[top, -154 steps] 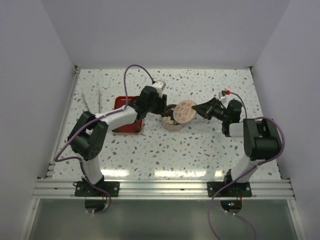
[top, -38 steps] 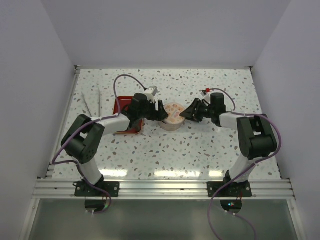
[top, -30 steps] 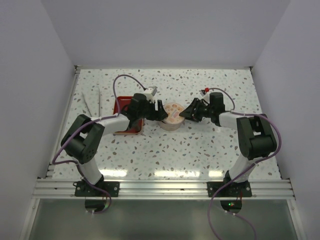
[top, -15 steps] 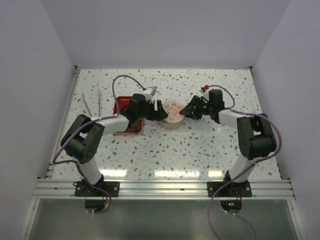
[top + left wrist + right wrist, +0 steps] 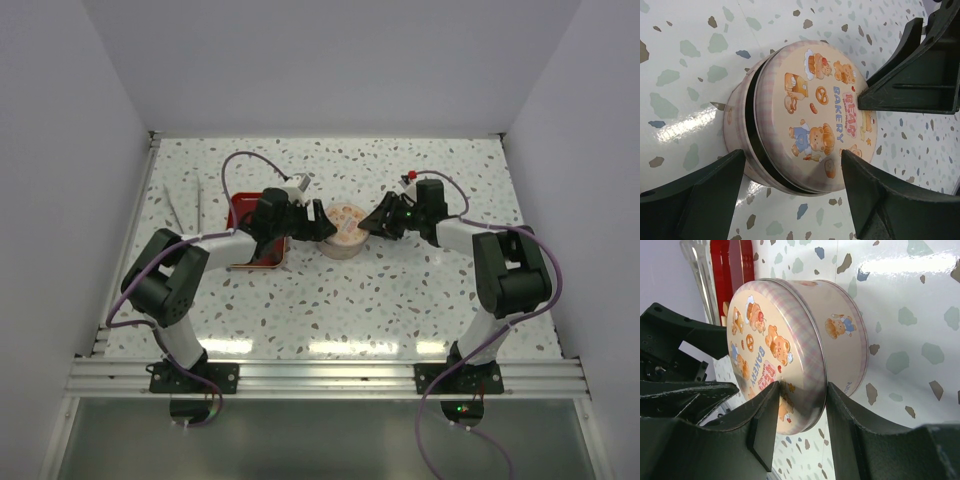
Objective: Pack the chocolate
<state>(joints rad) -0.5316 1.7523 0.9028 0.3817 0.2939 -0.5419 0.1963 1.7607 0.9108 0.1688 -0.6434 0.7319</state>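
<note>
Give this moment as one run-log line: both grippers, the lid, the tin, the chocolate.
left gripper: open, straddling tin | right gripper: part open, straddling lid rim | lid: on tin, gap at one side | chocolate: not visible

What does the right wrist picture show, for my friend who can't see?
The right arm's two black fingers straddle the edge of a bear-picture lid on a round tin. The tin sits on a speckled table, with a red tray beyond it.
</note>
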